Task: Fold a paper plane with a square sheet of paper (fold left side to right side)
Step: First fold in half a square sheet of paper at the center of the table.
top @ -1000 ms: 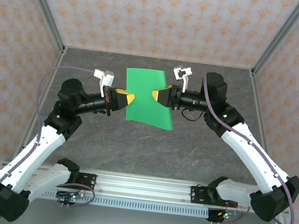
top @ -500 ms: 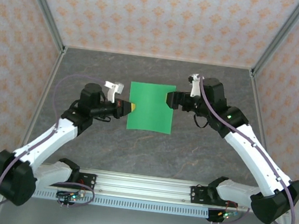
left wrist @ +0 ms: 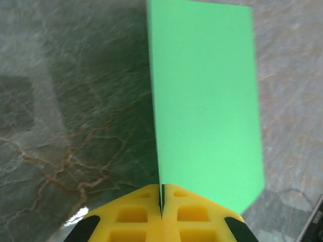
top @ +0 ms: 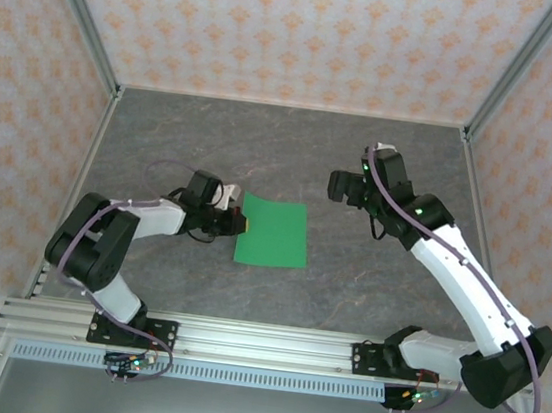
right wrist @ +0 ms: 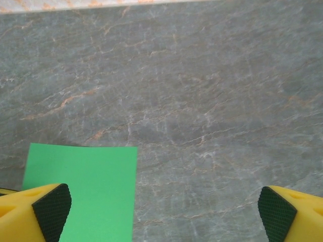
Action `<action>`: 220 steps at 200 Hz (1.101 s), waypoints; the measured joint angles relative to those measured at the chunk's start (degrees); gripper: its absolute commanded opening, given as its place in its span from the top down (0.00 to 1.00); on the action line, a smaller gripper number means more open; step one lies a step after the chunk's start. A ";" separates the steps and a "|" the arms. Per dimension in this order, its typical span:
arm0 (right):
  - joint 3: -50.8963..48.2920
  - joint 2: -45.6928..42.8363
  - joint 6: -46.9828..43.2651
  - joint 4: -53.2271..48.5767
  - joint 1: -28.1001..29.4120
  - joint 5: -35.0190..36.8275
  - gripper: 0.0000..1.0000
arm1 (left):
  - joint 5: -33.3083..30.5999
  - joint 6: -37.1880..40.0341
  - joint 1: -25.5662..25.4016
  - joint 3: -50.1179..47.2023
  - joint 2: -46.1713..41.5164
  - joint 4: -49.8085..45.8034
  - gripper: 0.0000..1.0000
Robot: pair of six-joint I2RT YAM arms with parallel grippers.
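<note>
Left hand [top: 241, 224] is down low on the counter [top: 263, 145], fingers clamped tight on the left edge of the square sheet of paper [top: 273, 233]. From the left wrist, that green edge runs straight into the seam between the yellow fingers [left wrist: 136, 217]. The sheet sits near the middle of the counter. Over on the right, the right hand [top: 339, 186] hangs wide open, well apart from the paper, holding nothing.
</note>
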 measured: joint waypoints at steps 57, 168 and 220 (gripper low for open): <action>-6.91 13.62 7.82 10.97 0.00 -14.51 0.36 | -0.63 1.01 -0.11 3.80 5.11 -0.68 1.00; -7.28 35.32 14.71 22.40 0.00 -22.99 0.67 | -2.51 4.15 -0.35 6.01 5.07 -5.38 1.00; -6.64 36.48 14.64 21.94 0.02 -21.64 0.67 | -2.45 4.11 -0.37 6.01 4.37 -5.81 0.99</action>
